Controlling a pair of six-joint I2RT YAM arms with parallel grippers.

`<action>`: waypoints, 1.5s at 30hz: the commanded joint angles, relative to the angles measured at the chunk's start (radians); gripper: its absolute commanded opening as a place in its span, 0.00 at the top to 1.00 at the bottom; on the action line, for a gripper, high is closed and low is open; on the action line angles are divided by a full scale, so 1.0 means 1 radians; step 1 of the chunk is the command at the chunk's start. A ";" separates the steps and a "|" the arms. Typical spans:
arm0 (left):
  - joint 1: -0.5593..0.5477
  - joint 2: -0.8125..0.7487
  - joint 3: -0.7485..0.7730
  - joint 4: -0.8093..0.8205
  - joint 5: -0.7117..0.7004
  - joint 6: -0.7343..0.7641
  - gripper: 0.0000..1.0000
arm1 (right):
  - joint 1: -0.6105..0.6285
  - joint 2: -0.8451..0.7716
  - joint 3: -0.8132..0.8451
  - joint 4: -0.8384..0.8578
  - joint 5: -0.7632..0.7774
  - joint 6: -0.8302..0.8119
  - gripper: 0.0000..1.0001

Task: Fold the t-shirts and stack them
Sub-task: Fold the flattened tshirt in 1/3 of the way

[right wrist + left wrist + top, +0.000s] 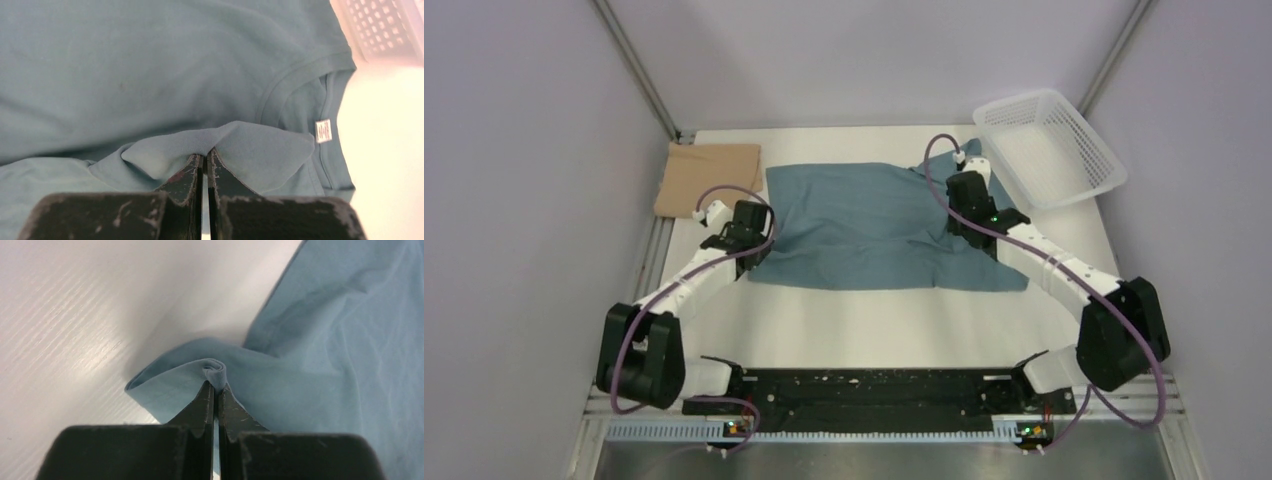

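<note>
The teal-blue t-shirt [869,225] lies spread across the middle of the table. My left gripper [752,232] is at its left edge and is shut on a pinch of the shirt's edge [216,371], lifted off the table. My right gripper [969,200] is at its right side near the collar and is shut on a fold of the cloth [210,142]. The neck label [323,130] shows beside the collar. The tan-beige t-shirt [707,178] lies folded at the far left corner.
A white plastic mesh basket [1048,146] stands tilted at the far right corner, also in the right wrist view [380,27]. Walls close in left and right. Bare white table [894,330] runs between the shirt and the arm bases.
</note>
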 commanded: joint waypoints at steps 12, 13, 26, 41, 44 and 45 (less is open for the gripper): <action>0.114 0.186 0.263 0.007 0.066 0.109 0.01 | -0.187 0.447 0.412 0.102 -0.200 -0.128 0.38; 0.112 0.159 0.272 -0.025 0.063 0.113 0.01 | -0.186 0.423 0.409 0.101 -0.202 -0.126 0.26; 0.073 0.095 0.073 0.196 0.481 0.285 0.01 | -0.162 0.076 -0.148 0.374 -0.670 0.060 0.01; 0.081 0.286 -0.016 0.299 0.470 0.266 0.01 | -0.144 0.403 0.029 0.458 -0.546 0.069 0.01; 0.082 0.285 -0.020 0.288 0.458 0.267 0.01 | -0.143 0.477 0.156 0.532 -0.557 0.086 0.01; 0.082 0.281 -0.022 0.283 0.451 0.263 0.01 | -0.144 0.501 0.203 0.575 -0.562 0.094 0.01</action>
